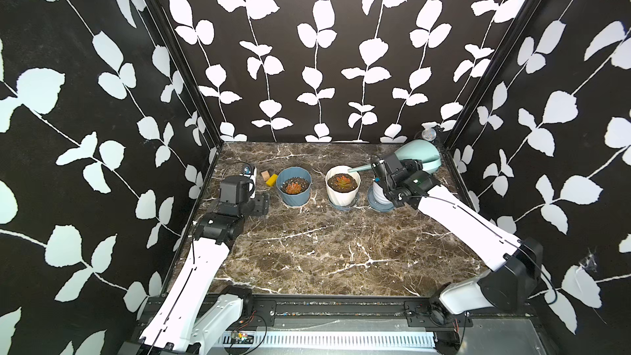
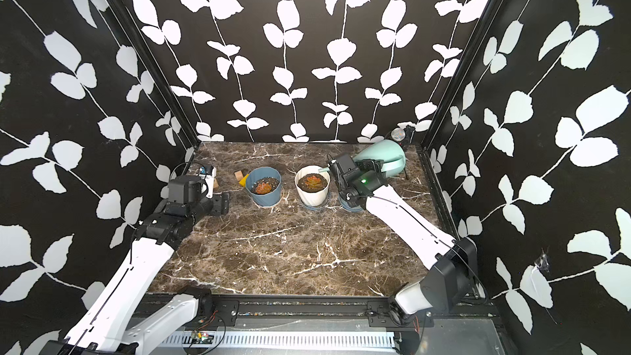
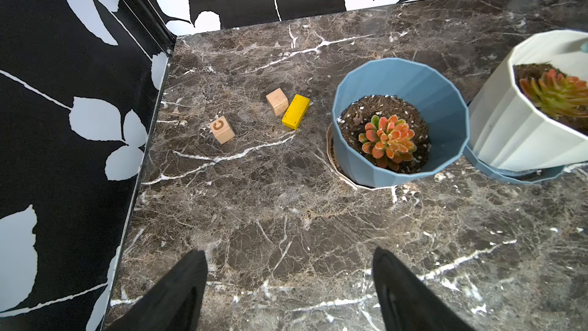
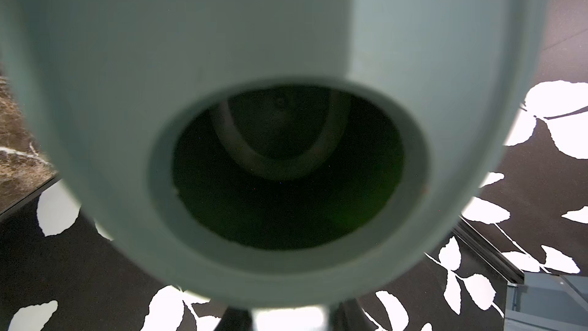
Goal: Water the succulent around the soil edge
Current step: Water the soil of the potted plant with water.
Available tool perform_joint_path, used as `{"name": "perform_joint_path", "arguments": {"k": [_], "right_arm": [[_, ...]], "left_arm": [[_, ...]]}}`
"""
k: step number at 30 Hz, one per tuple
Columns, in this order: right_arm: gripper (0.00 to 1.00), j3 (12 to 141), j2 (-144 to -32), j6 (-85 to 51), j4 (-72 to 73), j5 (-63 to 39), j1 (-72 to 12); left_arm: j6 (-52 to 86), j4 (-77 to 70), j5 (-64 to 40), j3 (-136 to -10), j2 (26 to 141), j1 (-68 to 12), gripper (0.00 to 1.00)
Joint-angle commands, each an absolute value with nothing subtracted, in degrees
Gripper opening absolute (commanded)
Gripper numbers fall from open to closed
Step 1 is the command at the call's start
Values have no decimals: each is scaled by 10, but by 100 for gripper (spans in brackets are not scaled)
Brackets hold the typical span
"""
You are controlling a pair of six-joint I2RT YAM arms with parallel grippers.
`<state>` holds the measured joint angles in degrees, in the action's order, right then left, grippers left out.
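A mint-green watering can (image 1: 420, 153) (image 2: 379, 153) hangs tilted at the back right, and my right gripper (image 4: 289, 313) is shut on it. Its body and dark mouth fill the right wrist view (image 4: 222, 42). The spout tip (image 1: 353, 169) sits over the right rim of the white pot (image 1: 343, 196), beside the soil edge. That pot holds an orange-green succulent (image 1: 342, 180) (image 3: 556, 93). No water stream shows. A blue pot (image 1: 293, 198) (image 3: 397, 74) to its left holds another succulent (image 3: 388, 141). My left gripper (image 1: 259, 204) (image 3: 289, 254) stands open and empty over the bare marble, left of the blue pot.
A yellow block (image 3: 296, 111) and two wooden cubes (image 3: 276, 101) (image 3: 222, 129) lie left of the blue pot. A white object on a blue saucer (image 1: 377, 201) sits under my right wrist. Patterned walls close the back and both sides.
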<state>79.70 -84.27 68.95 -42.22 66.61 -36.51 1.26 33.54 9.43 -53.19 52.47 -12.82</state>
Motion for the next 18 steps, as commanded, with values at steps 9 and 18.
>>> {"name": "perform_joint_path", "arguments": {"k": [9,18], "right_arm": [[0,858,-862,686,-383,702,-374],[0,864,-871,687,-381,701,-380]], "left_arm": [[9,345,91,-530,516,-129,83],[9,345,90,-529,513,-129,83]]}}
